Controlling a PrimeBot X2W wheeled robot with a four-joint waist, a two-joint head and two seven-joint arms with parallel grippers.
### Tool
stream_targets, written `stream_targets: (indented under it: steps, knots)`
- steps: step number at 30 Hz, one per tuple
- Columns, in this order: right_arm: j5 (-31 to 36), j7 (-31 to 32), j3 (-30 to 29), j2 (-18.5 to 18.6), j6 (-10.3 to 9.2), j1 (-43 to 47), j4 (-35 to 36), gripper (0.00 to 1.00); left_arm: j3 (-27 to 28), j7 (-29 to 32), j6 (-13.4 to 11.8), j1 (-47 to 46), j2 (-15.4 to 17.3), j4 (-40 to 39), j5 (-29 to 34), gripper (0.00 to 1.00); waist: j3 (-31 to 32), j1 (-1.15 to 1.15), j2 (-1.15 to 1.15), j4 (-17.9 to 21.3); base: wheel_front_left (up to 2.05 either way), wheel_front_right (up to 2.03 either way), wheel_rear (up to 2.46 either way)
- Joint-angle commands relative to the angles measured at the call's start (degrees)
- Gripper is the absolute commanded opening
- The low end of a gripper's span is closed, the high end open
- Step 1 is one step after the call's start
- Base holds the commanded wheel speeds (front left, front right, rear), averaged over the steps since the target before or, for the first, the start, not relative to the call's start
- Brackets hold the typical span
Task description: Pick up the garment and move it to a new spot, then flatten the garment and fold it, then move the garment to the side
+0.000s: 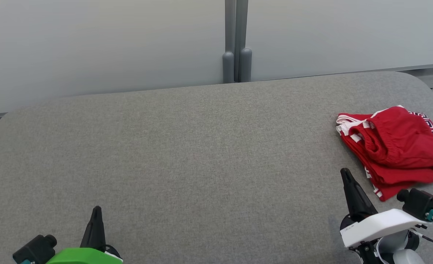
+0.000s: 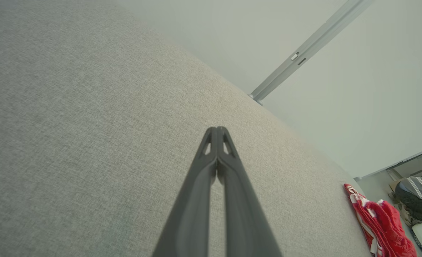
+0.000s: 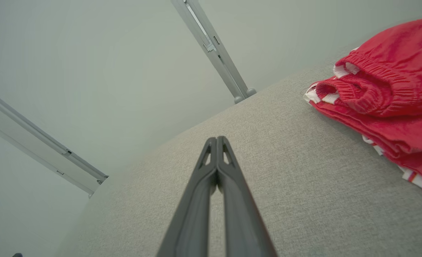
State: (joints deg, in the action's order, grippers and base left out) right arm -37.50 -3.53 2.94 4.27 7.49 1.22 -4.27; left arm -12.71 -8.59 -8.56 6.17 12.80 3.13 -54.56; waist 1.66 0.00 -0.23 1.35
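The left jaws, at 7 o'clock in the head view, and the right jaws, at 5 o'clock, are both pressed together on nothing. The garment (image 1: 399,146) lies near the right jaws, at their 1 o'clock, folded in layers by the counter's (image 1: 202,154) 3 o'clock edge. The side-move looks done, so the next move calls only for keeping clear.

Jaws together over grey fabric surface (image 3: 286,200), folded red garment (image 3: 386,92) at upper right.
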Motion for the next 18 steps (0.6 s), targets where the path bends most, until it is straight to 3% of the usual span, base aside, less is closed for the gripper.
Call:
stream_targets:
  steps: [1,18]
  knots:
    - [-2.2,0.1,0.0,0.5,0.01,-0.4,0.6,0.00,1.0,0.4,0.6,-0.6,-0.1,-1.0,-1.6,0.00,0.0,0.00,0.05,0.0,0.00,0.00,0.00]
    - [-16.8,0.7,0.2,1.5,0.01,0.0,0.4,0.00,5.3,3.6,4.2,-0.8,-1.8,-1.1,-11.6,0.00,-0.3,0.00,0.08,-0.3,0.00,0.00,0.00]
